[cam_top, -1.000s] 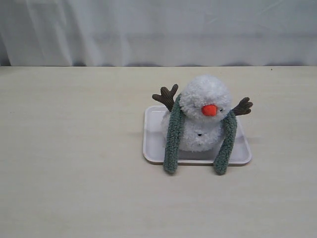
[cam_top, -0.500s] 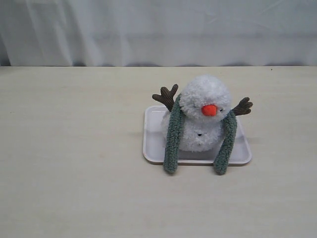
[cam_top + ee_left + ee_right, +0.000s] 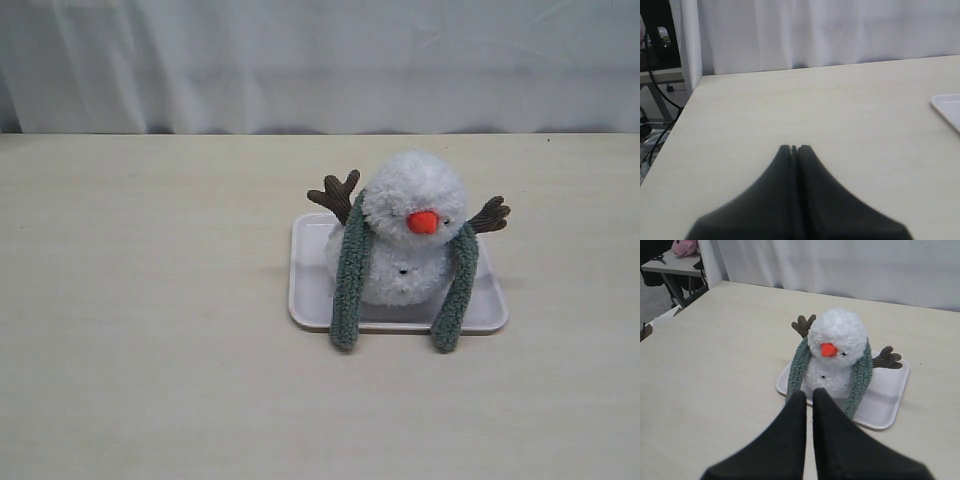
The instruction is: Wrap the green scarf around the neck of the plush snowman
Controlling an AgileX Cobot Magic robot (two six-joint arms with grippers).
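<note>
The exterior camera looks down across the pale wooden desk (image 3: 150,300) toward the white fabric curtain (image 3: 300,60), each wrist camera looks forward over its arm's tip, and all share the white rectangular plastic tray (image 3: 305,290): near ahead of the right end effector (image 3: 806,392), well aside of the left end effector (image 3: 794,148).

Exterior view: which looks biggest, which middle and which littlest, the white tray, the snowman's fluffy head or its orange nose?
1. The white tray looks largest.
2. The snowman's head comes next.
3. The orange nose looks smallest.
</note>
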